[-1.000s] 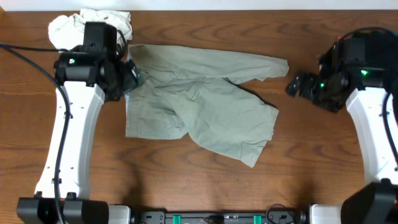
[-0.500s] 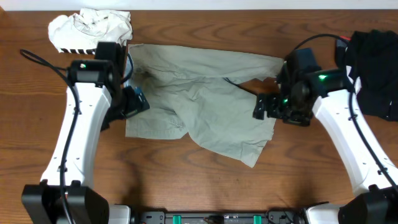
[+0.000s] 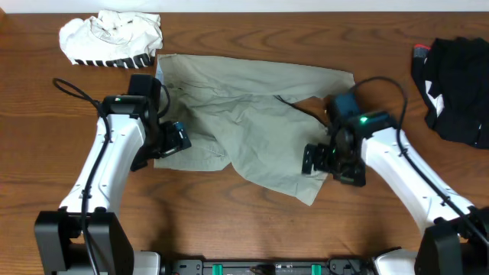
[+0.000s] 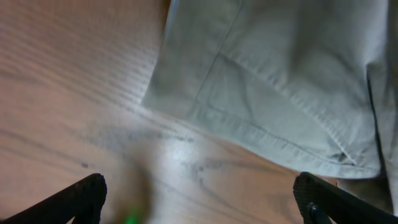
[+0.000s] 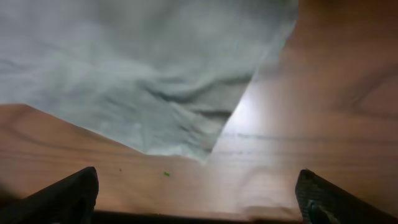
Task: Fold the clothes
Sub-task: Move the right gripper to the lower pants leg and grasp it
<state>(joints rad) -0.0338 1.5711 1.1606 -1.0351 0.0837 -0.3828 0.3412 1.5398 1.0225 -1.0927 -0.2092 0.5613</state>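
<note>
The light khaki-grey shorts point(image 3: 252, 122) lie spread and rumpled in the middle of the wooden table. My left gripper point(image 3: 176, 138) is open and empty, low over the shorts' left edge. In the left wrist view the fingertips point(image 4: 199, 205) frame bare wood just short of a seamed hem point(image 4: 280, 87). My right gripper point(image 3: 313, 159) is open and empty at the shorts' right leg. In the right wrist view the fingertips point(image 5: 199, 199) hover over wood just short of the cloth's corner point(image 5: 143, 68).
A crumpled white garment with black stripes point(image 3: 111, 37) lies at the back left corner. A black garment point(image 3: 454, 76) lies at the far right edge. Bare wood runs along the front of the table point(image 3: 229, 221).
The left arm has moved forward along the shorts' left edge. The right arm has swung from over the black garment leftward and forward to the shorts' right leg, uncovering that garment.
</note>
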